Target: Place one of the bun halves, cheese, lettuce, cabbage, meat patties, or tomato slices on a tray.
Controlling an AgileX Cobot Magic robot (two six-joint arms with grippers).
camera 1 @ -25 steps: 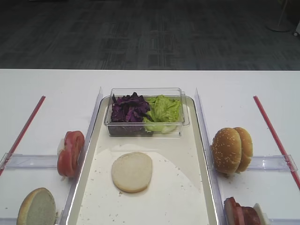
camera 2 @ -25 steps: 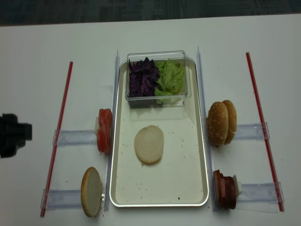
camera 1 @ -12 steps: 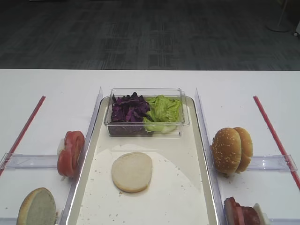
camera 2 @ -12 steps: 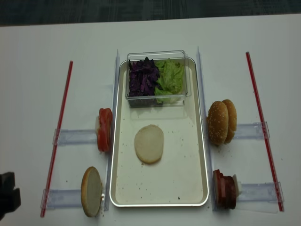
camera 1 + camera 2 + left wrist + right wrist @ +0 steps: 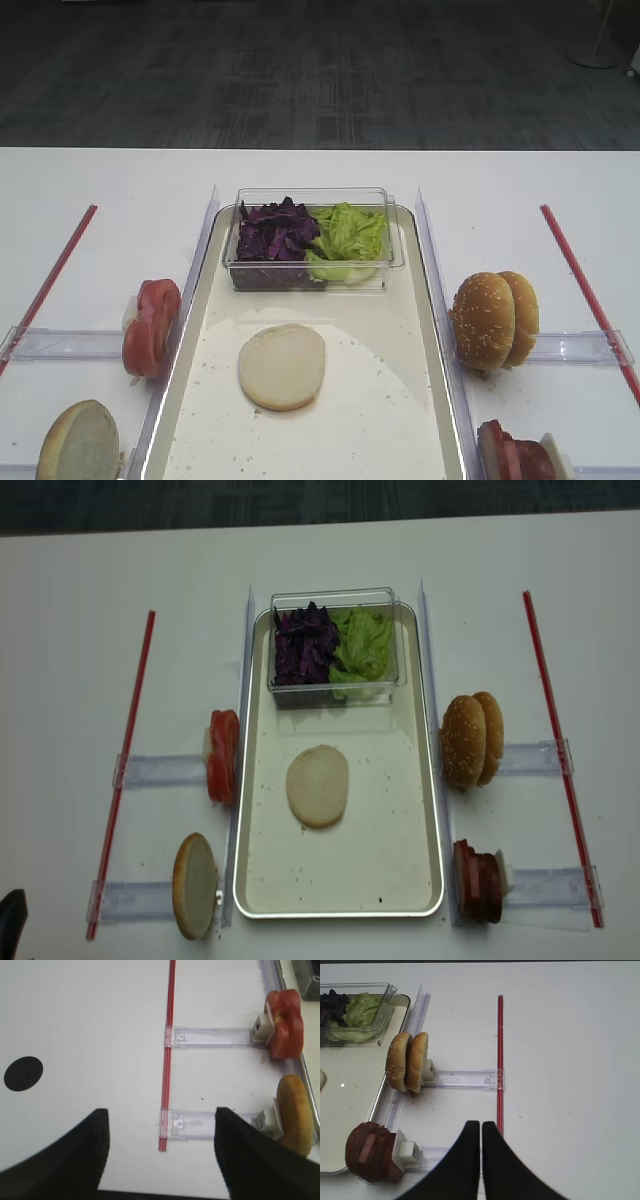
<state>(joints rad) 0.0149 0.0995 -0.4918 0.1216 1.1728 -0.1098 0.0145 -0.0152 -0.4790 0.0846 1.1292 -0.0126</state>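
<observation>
White table: bun half flat on tray; left gripper jaws apart, empty; right gripper part open.

A big white table, flat and smooth. On it, in the middle, a large shallow metal tray with a cream-white bottom. Two long thin red strips, one on each side. Clear plastic holders beside the tray, with red tomato slices and a pale bun half standing on edge on the left, sesame buns and reddish-brown meat patties on the right. A round black spot far left.
</observation>
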